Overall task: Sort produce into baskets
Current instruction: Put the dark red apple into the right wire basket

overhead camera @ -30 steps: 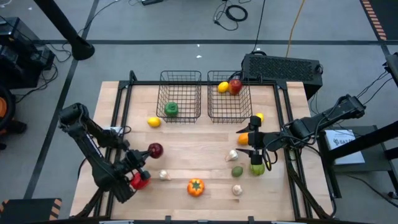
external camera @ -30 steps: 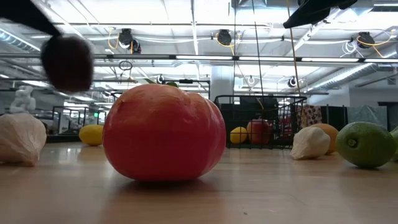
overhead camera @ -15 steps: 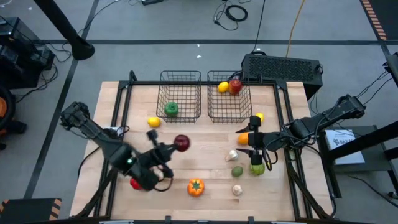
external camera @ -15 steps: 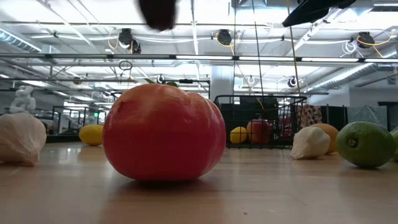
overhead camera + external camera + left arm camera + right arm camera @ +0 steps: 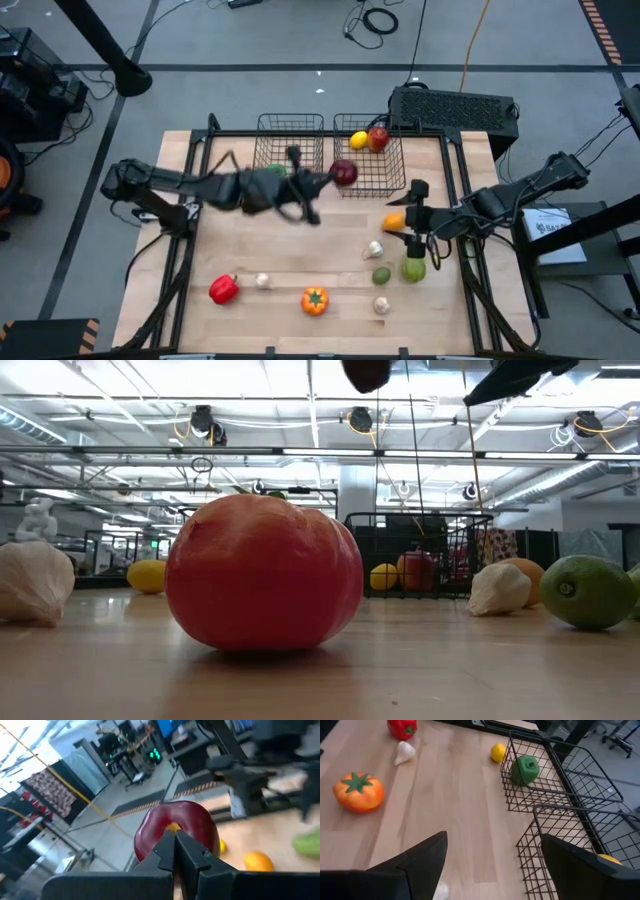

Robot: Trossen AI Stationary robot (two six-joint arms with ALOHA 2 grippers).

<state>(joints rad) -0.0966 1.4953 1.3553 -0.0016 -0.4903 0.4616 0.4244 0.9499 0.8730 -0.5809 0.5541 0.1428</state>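
My left gripper [image 5: 322, 181] reaches across the table from the left. It is shut on a dark red apple [image 5: 344, 173], held above the near left corner of the right wire basket [image 5: 372, 181]. That basket holds a lemon [image 5: 358, 140] and a red apple [image 5: 378, 137]. The left basket [image 5: 262, 150] holds a green pepper [image 5: 525, 769]. My right gripper [image 5: 495, 865] is open and empty at the table's right, beside an orange [image 5: 395, 222]. My left gripper has the dark red apple [image 5: 195, 822] at its fingertips [image 5: 186, 851], which meet on a yellowish spot on the apple's near side. The fingers themselves hide the exact hold. They come level from the table's left. The apple is lifted clear, high above the table [image 5: 366, 372].
On the table lie a lemon [image 5: 247, 196], a red pepper [image 5: 224, 290], an orange tomato-like piece [image 5: 314, 300], three whitish bulbs [image 5: 263, 282] [image 5: 373, 250] [image 5: 381, 305] and two green pieces [image 5: 381, 275] [image 5: 413, 268]. A black box [image 5: 455, 105] stands behind the far right corner.
My left gripper has carried the dark red apple from the near left of the table up and toward the far right, to the right basket, with the arm stretching out. The apple stays held and clear of the table.
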